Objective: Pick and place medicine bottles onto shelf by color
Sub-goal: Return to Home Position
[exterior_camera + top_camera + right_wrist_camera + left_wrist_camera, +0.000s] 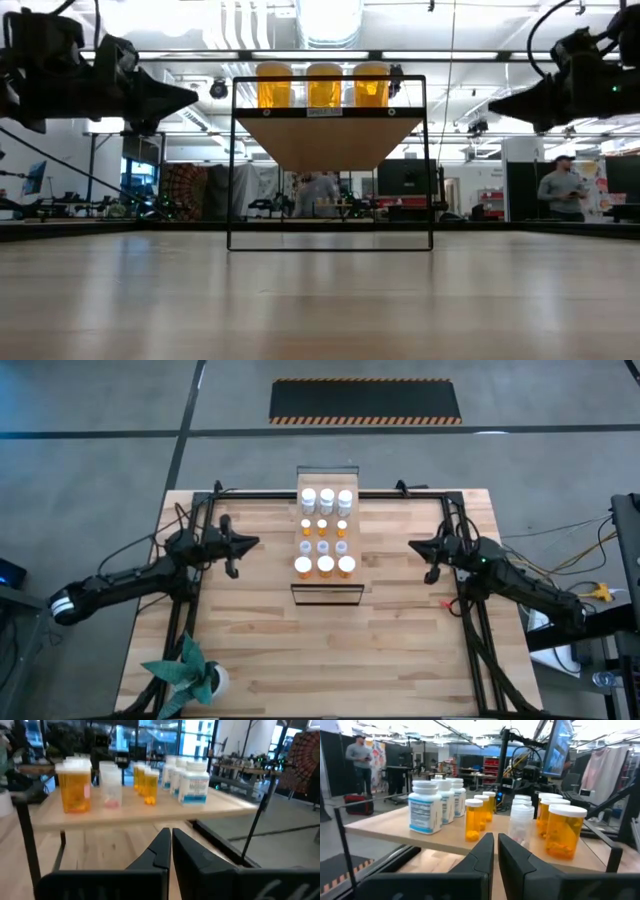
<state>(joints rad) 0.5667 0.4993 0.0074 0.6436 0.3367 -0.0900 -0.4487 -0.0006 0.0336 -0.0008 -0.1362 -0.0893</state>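
The shelf (325, 535) is a pale wood board on a thin dark frame at the table's middle. On it stand the medicine bottles in four rows: three large white ones (326, 499) at the far end, small orange ones (323, 526), small clear ones (323, 546), and three large orange ones (325, 567) at the near end. My left gripper (252, 543) hovers left of the shelf, shut and empty. My right gripper (412, 545) hovers right of it, shut and empty. In the left wrist view a large orange bottle (565, 830) and a white bottle (425, 807) stand on the board.
A white pot with a green plant (195, 675) sits at the table's near left corner. Dark rails (470, 630) run along both table sides under the arms. Bare wood (330, 650) lies near of the shelf. A person (560, 188) stands in the room behind.
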